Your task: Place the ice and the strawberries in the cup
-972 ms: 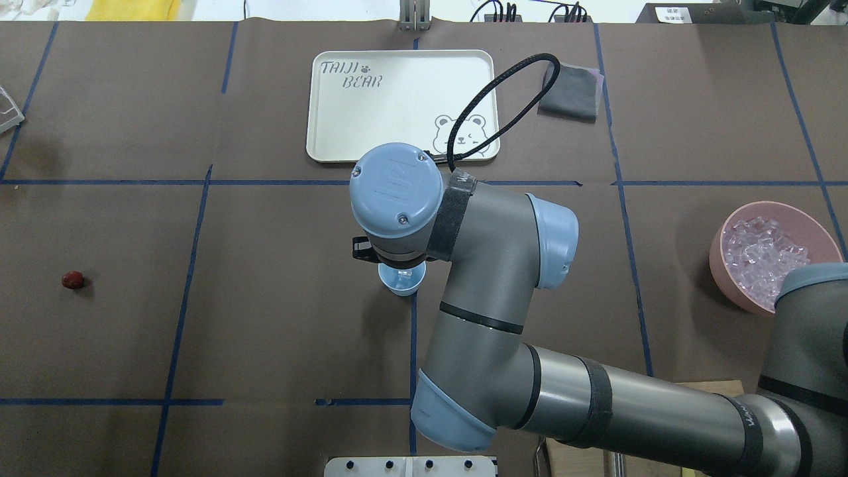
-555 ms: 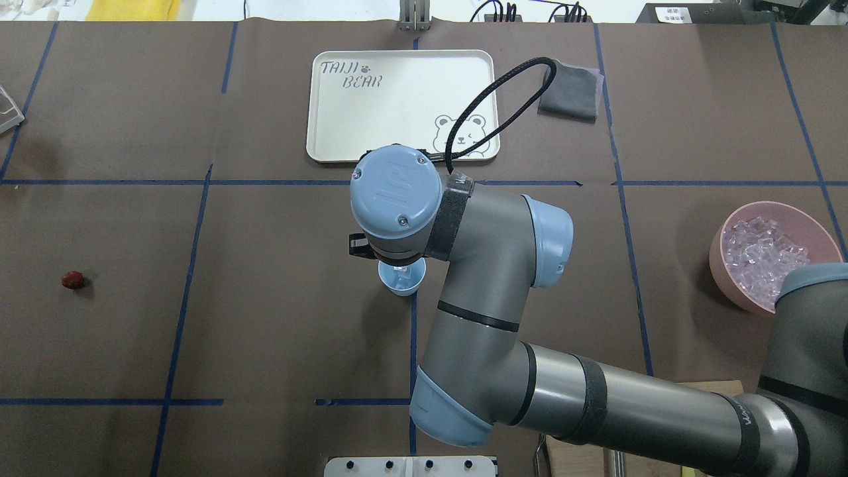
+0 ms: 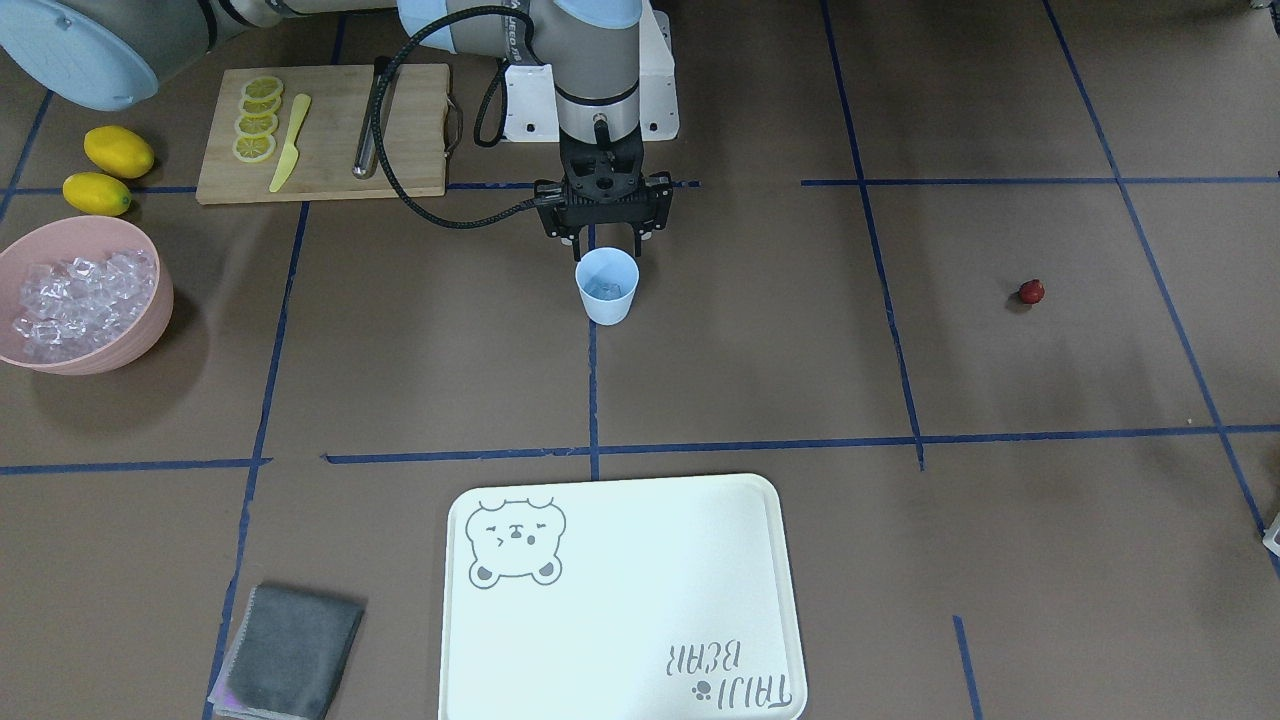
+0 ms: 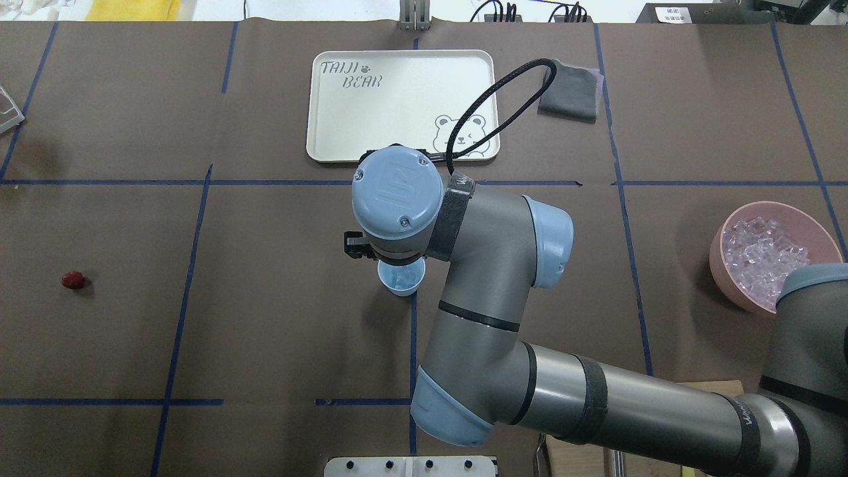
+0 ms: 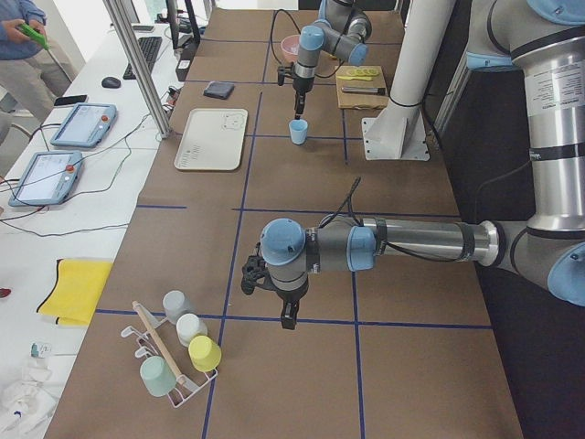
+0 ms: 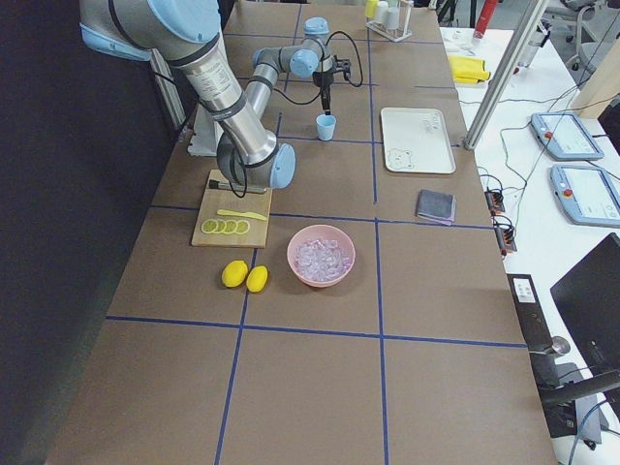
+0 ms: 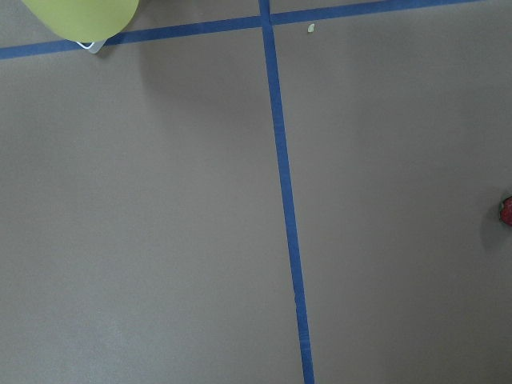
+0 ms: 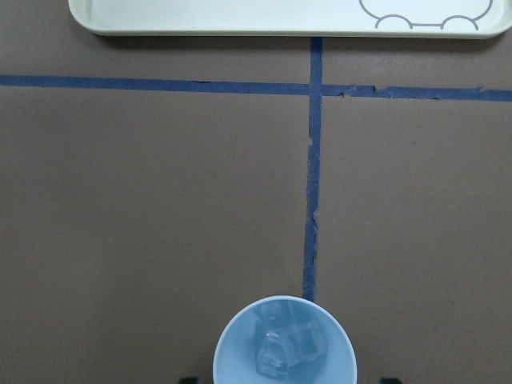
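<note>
The pale blue cup (image 3: 607, 288) stands at the table's middle, with clear ice cubes (image 8: 292, 348) inside it. My right gripper (image 3: 607, 246) hangs just above the cup's rim on the robot's side, open and empty, one finger on each side. In the overhead view my wrist hides only the cup's far edge. More ice (image 3: 70, 295) fills the pink bowl (image 3: 150, 325). The tiny dark red strawberry (image 3: 1031, 291) lies alone on the table, far to my left, and shows at the left wrist view's right edge (image 7: 506, 210). My left gripper (image 5: 287, 318) hovers over the table's left end; I cannot tell whether it is open.
A white bear tray (image 3: 620, 600) lies across the table from the cup, a grey cloth (image 3: 288, 650) beside it. A cutting board (image 3: 400, 130) with lemon slices, a yellow knife and a steel tool, and two lemons (image 3: 118, 150), lie near the bowl. A cup rack (image 5: 174, 366) stands at the left end.
The ice cube held between my right gripper's fingers above the cup now lies in the cup. The right wrist has turned slightly.
</note>
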`<action>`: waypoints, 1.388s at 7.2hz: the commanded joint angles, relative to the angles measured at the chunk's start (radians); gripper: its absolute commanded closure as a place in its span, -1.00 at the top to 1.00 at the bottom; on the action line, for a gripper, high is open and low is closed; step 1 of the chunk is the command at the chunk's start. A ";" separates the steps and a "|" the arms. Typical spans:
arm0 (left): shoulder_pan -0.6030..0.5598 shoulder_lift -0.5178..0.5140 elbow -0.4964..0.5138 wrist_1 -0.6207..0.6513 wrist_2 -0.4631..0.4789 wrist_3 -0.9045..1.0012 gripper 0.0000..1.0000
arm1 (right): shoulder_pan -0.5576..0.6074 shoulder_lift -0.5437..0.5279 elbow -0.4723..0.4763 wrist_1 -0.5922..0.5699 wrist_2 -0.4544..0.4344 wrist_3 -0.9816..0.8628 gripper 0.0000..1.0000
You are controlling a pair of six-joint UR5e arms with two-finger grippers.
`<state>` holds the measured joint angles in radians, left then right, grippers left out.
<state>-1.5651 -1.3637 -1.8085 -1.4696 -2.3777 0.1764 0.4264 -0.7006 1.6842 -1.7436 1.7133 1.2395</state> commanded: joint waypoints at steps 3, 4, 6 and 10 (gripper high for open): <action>0.000 0.003 -0.049 0.003 0.002 0.001 1.00 | 0.093 -0.002 0.014 -0.039 0.058 -0.066 0.99; 0.000 0.014 -0.058 0.002 0.003 0.003 1.00 | 0.192 -0.025 0.020 -0.057 0.174 -0.197 0.99; 0.000 0.006 -0.103 -0.002 0.003 -0.003 1.00 | 0.369 -0.146 0.058 -0.057 0.303 -0.453 0.99; 0.002 -0.084 -0.100 -0.014 0.005 -0.005 1.00 | 0.740 -0.469 0.133 -0.050 0.527 -1.095 0.99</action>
<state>-1.5642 -1.4002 -1.9251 -1.4827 -2.3705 0.1736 1.0476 -1.0580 1.7935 -1.7964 2.1717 0.3485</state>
